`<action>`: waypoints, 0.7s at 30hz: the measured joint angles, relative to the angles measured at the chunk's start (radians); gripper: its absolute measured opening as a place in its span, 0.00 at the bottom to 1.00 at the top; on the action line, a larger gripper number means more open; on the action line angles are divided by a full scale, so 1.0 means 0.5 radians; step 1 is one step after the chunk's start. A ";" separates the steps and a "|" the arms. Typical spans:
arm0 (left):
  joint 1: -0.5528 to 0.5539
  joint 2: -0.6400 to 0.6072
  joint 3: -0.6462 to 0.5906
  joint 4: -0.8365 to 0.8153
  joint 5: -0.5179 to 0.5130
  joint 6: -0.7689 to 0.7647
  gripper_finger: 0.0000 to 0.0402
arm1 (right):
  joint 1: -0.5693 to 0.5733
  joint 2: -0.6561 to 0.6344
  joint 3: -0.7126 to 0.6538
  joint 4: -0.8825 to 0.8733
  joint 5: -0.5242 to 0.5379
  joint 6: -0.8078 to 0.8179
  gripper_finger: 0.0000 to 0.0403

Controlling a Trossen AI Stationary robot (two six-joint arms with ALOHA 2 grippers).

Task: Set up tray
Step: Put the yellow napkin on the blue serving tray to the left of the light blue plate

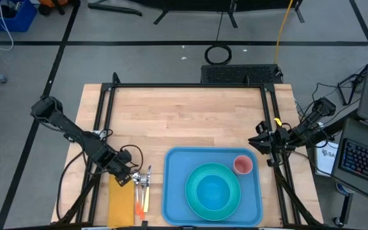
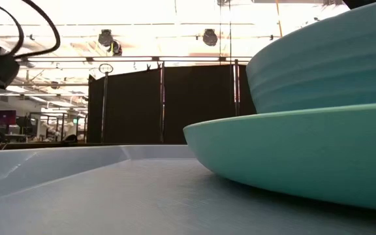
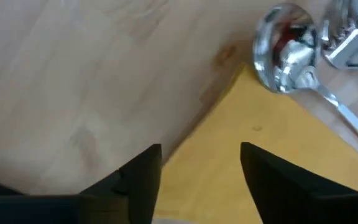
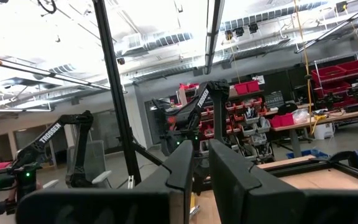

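Note:
The light-blue tray (image 1: 171,191) lies at the table's near edge, right of the middle. It carries a round turquoise plate (image 1: 193,203) with a turquoise bowl (image 1: 213,190) on it, and a pink cup (image 1: 243,165) in its far right corner. The low view looks across the tray's floor (image 2: 109,196) at the plate (image 2: 292,150) and the bowl (image 2: 325,65). A yellow napkin (image 1: 120,203) lies left of the tray. My left gripper (image 1: 131,174) hovers open over the napkin's far corner (image 3: 229,143). My right gripper (image 1: 260,142) waits shut at the table's right edge, pointing into the room.
A spoon (image 3: 284,50) and a fork (image 3: 344,43) (image 1: 142,188) with orange handles lie between napkin and tray. Black frame rails (image 1: 190,86) run along the far, left and right sides of the table. Bare wood (image 1: 190,118) spans the far half.

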 joint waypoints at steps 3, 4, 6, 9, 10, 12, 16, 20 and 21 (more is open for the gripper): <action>-0.007 0.000 -0.044 0.056 0.027 0.011 0.59 | 0.000 0.000 0.000 0.000 0.000 0.000 0.11; -0.002 0.000 -0.045 0.054 0.028 0.033 0.59 | 0.000 0.000 0.000 0.000 0.000 0.001 0.11; 0.006 0.000 -0.045 0.051 -0.012 0.083 0.59 | -0.001 0.000 0.000 0.000 0.000 0.001 0.11; 0.005 0.004 -0.045 0.061 -0.061 0.147 0.60 | 0.000 0.000 0.000 0.000 0.000 0.000 0.11; 0.005 0.011 -0.046 0.063 -0.078 0.155 0.60 | -0.001 0.000 0.000 0.000 0.000 0.000 0.11; 0.006 0.015 -0.046 0.081 -0.106 0.196 0.60 | 0.000 0.000 0.000 -0.001 0.000 0.000 0.11; 0.005 0.058 -0.047 0.091 -0.145 0.213 0.60 | -0.001 -0.001 0.000 -0.001 0.000 0.000 0.11; 0.005 0.157 -0.047 0.157 -0.130 0.263 0.60 | 0.000 0.000 0.000 -0.019 0.000 0.001 0.11; 0.005 0.182 -0.047 0.172 -0.112 0.279 0.60 | -0.001 -0.001 0.000 -0.021 0.000 0.000 0.11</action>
